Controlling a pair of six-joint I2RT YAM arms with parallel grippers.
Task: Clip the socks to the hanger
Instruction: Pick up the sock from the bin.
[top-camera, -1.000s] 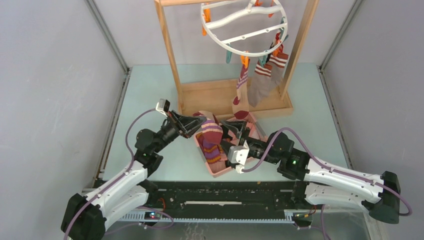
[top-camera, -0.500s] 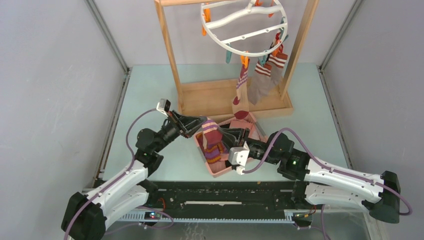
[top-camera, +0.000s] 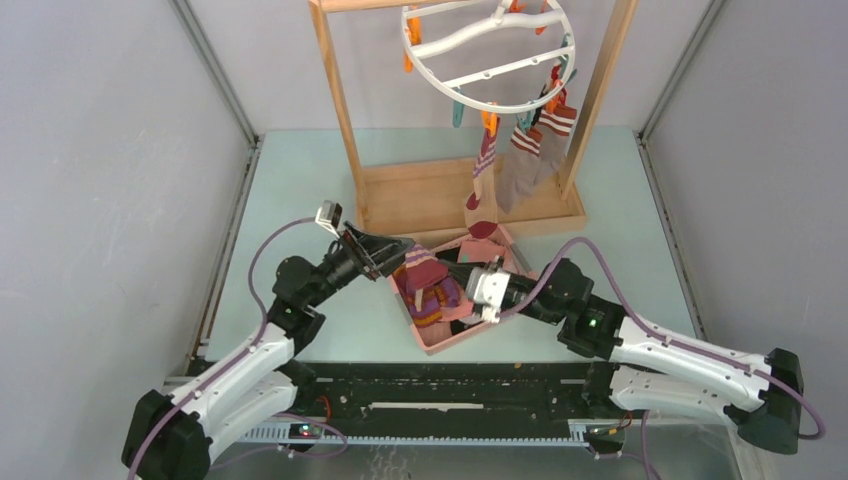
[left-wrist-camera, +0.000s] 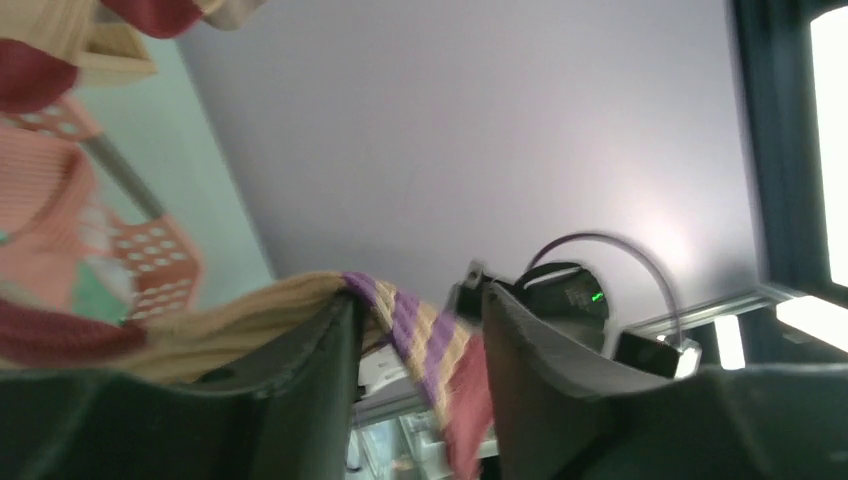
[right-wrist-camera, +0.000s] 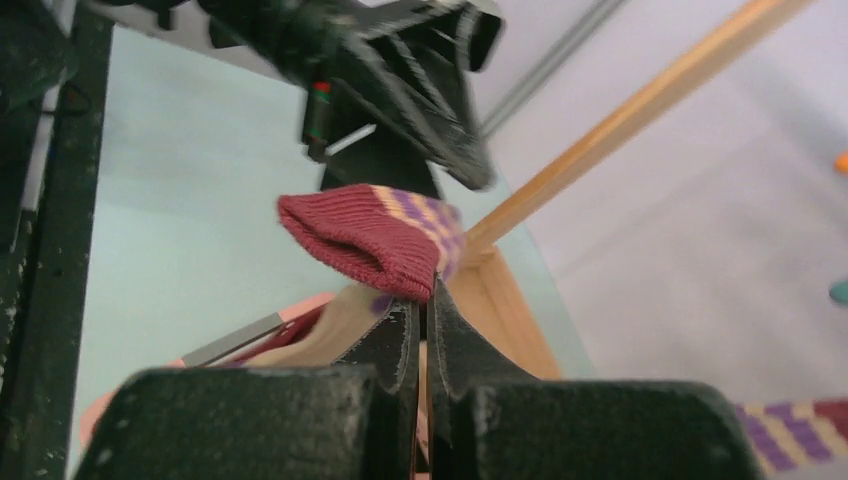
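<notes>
Shifted over the last second: right gripper (top-camera: 455, 292) turned in place above the pink basket (top-camera: 440, 343), with the white wrist block now farther from the arm bases. Left gripper (top-camera: 398, 256) lowered slightly. Striped sock (top-camera: 425, 280) sunk lower and more bunched between the two.

Top view — purple-striped beige sock with maroon cuff held above the basket. Left gripper at its far-left end, right gripper at its right side. Basket resting on the teal table (top-camera: 300, 180), just near of the base of the wooden rack (top-camera: 338, 90).

Right wrist view — fingers (right-wrist-camera: 395, 340) pressed together, pinching the sock fabric directly below the folded maroon cuff. Cuff standing above the fingertips, left arm visible beyond it.

Left wrist view — fingers (left-wrist-camera: 300, 400) apart, with a clear gap between them. Sock draped over one finger and hanging down through the gap. Contact with the other finger cannot be told.

Far side of the scene: hanger (top-camera: 497, 107), a white ring with curved spokes, hung from the top of the rack, above and well apart from both grippers. Orange and teal clips (top-camera: 489, 122) dangling from its rim. Already clipped at the near-right part of the rim: a maroon-white sock (top-camera: 483, 185) hanging long toward the rack base and, just to its right, a grey-brown sock (top-camera: 520, 170).
</notes>
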